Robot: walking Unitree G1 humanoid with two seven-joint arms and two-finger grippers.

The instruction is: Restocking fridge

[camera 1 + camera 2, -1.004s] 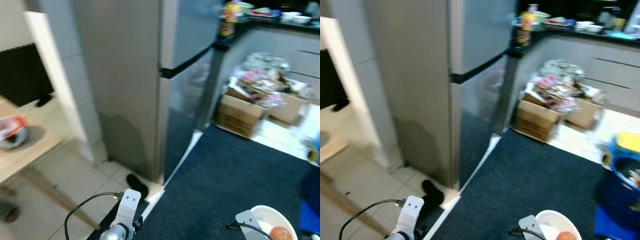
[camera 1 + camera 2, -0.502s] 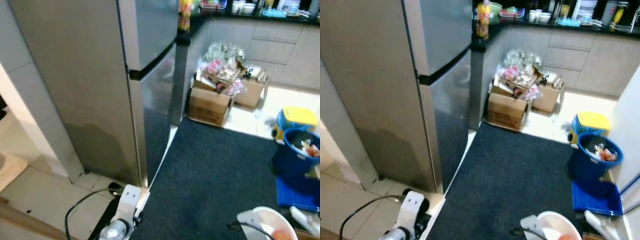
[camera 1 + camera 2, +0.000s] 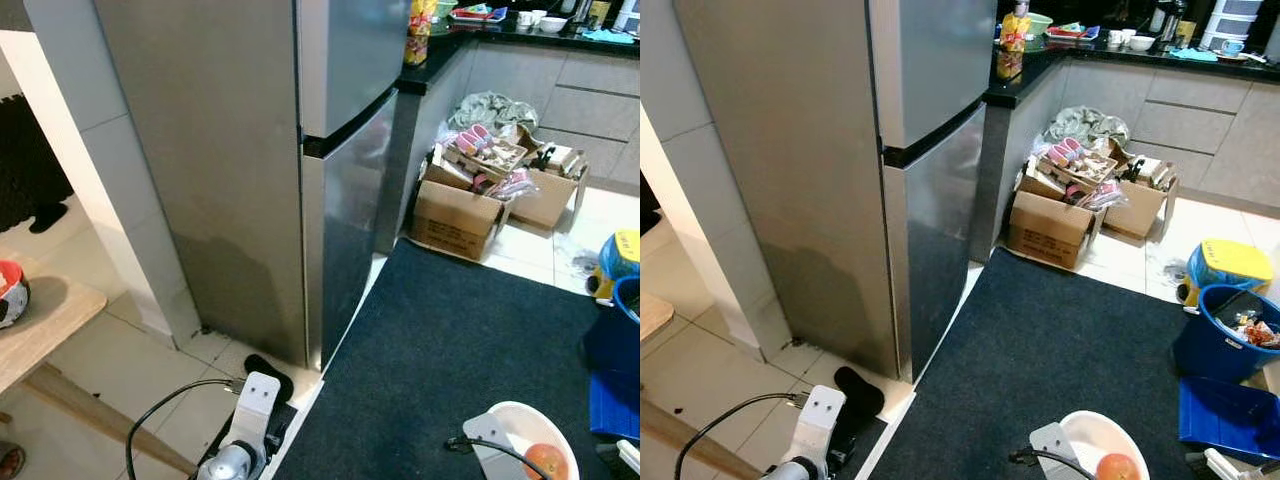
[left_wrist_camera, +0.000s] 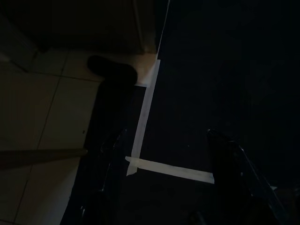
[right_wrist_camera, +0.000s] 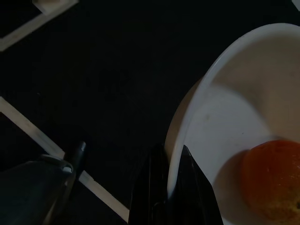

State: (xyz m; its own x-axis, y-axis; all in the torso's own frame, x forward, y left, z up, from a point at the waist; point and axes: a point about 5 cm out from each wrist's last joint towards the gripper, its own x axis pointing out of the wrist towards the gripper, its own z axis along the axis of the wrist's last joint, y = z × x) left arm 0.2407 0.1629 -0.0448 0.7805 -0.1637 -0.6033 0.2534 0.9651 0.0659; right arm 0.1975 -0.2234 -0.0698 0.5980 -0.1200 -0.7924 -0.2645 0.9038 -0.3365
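Right end effector: clamped on rim of white round bowl carrying orange round fruit. Left end effector: spread, empty. Tall grey steel fridge ahead, doors closed. Risk: thin rim grip; tilt likely rolls fruit out.

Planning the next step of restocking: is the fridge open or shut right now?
Shut. Both doors of the fridge sit flush, the dark gap between them even. The right end effector grips the white bowl holding an orange fruit.
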